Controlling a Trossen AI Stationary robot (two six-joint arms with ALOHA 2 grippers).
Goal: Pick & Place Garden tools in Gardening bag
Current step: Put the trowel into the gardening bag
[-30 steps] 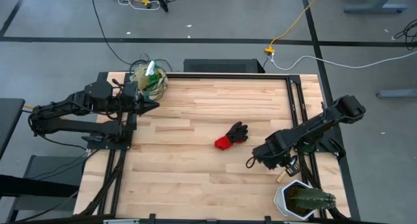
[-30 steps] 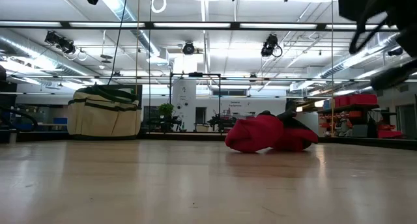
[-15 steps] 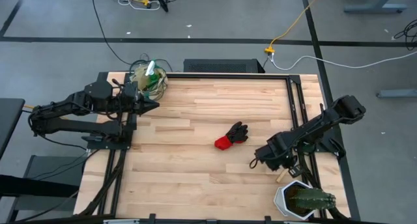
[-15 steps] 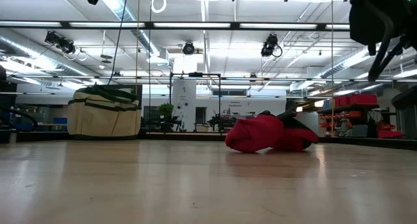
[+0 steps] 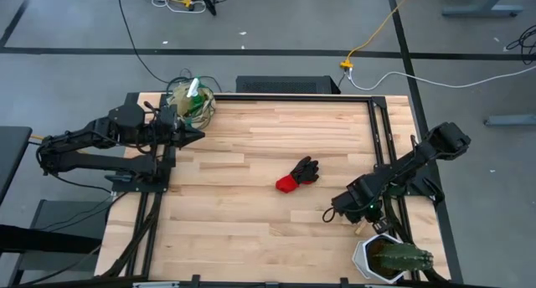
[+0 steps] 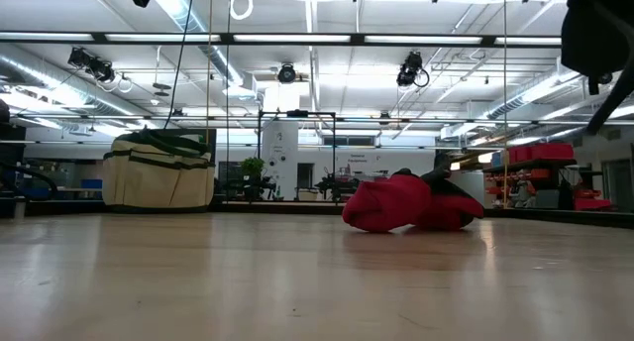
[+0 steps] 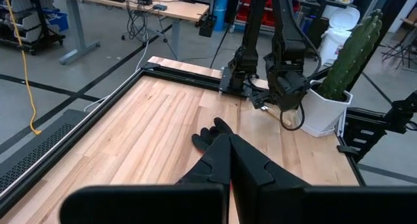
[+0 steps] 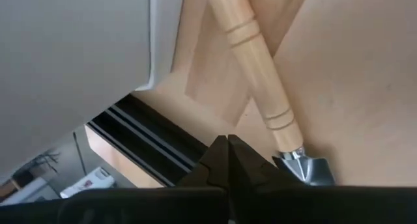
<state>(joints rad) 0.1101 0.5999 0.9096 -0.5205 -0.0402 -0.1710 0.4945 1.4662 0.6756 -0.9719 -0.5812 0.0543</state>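
Observation:
The red-and-black glove (image 5: 298, 174) lies flat on the middle of the table and also shows in the low view (image 6: 411, 202). The beige gardening bag (image 5: 191, 100) stands at the far left corner with the green spray bottle (image 5: 194, 89) in it. A wooden-handled trowel (image 8: 257, 74) lies on the table by the right edge, next to the white pot. My right gripper (image 5: 330, 214) is shut and empty, above the table near the trowel (image 5: 362, 228). My left gripper (image 5: 200, 135) is shut and empty beside the bag. The shears and the second trowel are not in view.
A white pot (image 5: 368, 259) with a green cactus (image 5: 404, 257) stands at the near right corner, close to my right arm. Black rails (image 5: 387, 137) run along the table's left and right sides. Bare wood lies between the glove and the bag.
My right gripper has moved toward the table's near edge and a little right, toward the white pot, staying shut. The glove, the bag and my left arm have kept still.

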